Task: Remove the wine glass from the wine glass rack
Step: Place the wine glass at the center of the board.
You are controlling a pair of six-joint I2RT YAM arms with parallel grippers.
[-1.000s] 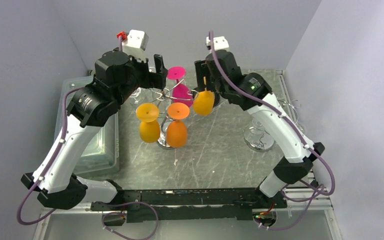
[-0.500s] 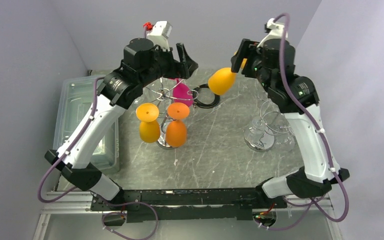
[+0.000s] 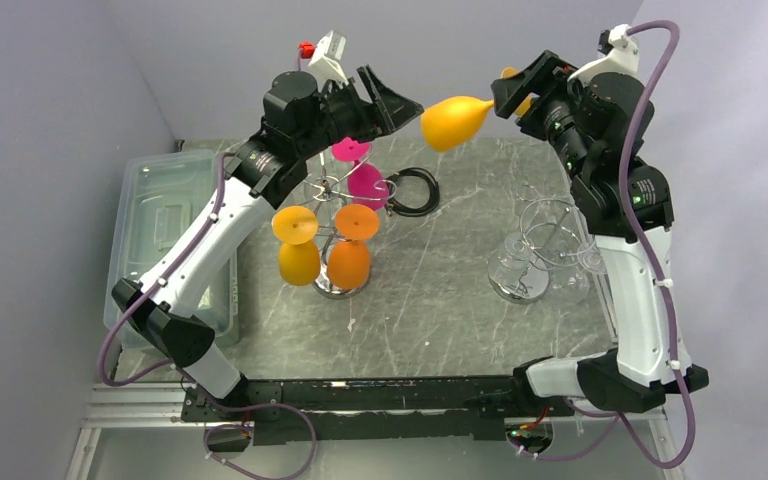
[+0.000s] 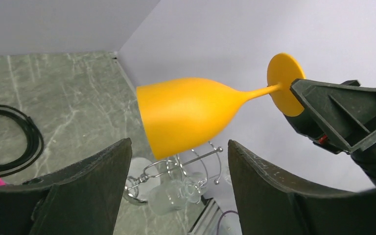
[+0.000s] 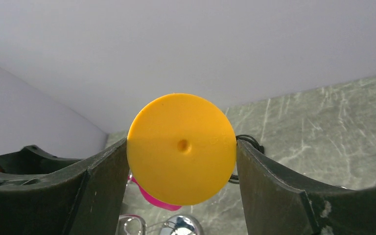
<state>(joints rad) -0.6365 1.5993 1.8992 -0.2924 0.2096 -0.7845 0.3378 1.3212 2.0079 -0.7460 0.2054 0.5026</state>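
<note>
High above the wine glass rack (image 3: 328, 288) and off toward its right side, the yellow-orange wine glass (image 3: 452, 120) hangs in the air on its side, clear of the rack's wires. Its bowl mouth points back toward the rack and its foot points away. The right gripper (image 5: 181, 147) has it by the foot: the round disc sits pinched between the two fingers, touching both, with its flat underside facing the wrist camera. The left gripper (image 4: 178, 147) is raised over the rack's far side with its jaws standing apart. The bowl's mouth lies just beyond the fingertips, and no contact shows in the wrist view. On the rack, a lighter orange glass (image 3: 298, 262) and a deeper orange glass (image 3: 348, 265) hang bowl down on the near side, and a pink glass (image 3: 367, 185) hangs on the far side. A black cable coil (image 3: 415, 190) lies on the table (image 3: 440, 290) just right of the rack. Farther right, well apart from the rack, stands a smaller chrome stand (image 3: 520, 280) bearing clear glasses. A clear plastic bin (image 3: 160, 220) sits to the rack's left.
</note>
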